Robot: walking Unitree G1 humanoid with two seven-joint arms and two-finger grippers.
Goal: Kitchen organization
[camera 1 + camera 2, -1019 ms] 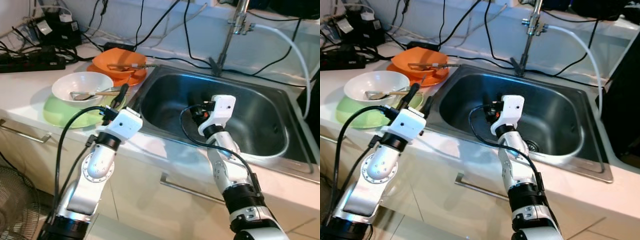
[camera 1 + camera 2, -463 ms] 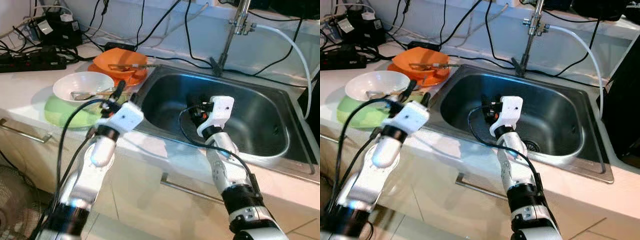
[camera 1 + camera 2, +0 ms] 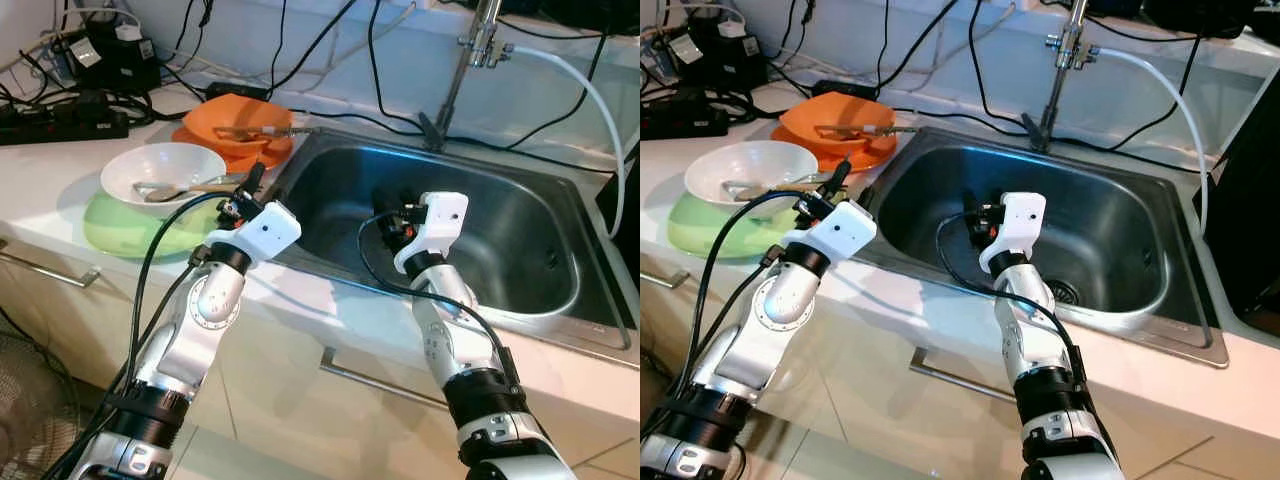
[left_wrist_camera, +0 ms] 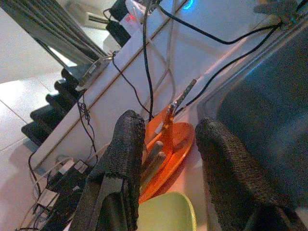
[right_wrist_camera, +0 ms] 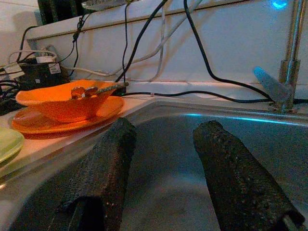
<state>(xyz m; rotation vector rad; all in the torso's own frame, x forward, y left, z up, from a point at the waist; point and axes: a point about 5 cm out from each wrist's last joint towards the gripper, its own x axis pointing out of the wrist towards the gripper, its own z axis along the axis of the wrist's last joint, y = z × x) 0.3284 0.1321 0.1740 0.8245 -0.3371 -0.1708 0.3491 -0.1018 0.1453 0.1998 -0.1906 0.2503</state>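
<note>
Dishes for sorting: a white bowl (image 3: 163, 172) with a spoon (image 3: 176, 189) is stacked on a green plate (image 3: 130, 228); behind it an orange bowl (image 3: 248, 121) is nested on an orange plate (image 3: 212, 142), all on the counter (image 3: 40, 165) left of the sink (image 3: 520, 235). The left gripper (image 3: 249, 188) is held just beside the green plate, fingers (image 4: 126, 144) apart and empty, apparently for a reach. The right gripper (image 3: 389, 208) is parked over the basin, fingers (image 5: 108, 159) spread, nothing held.
</note>
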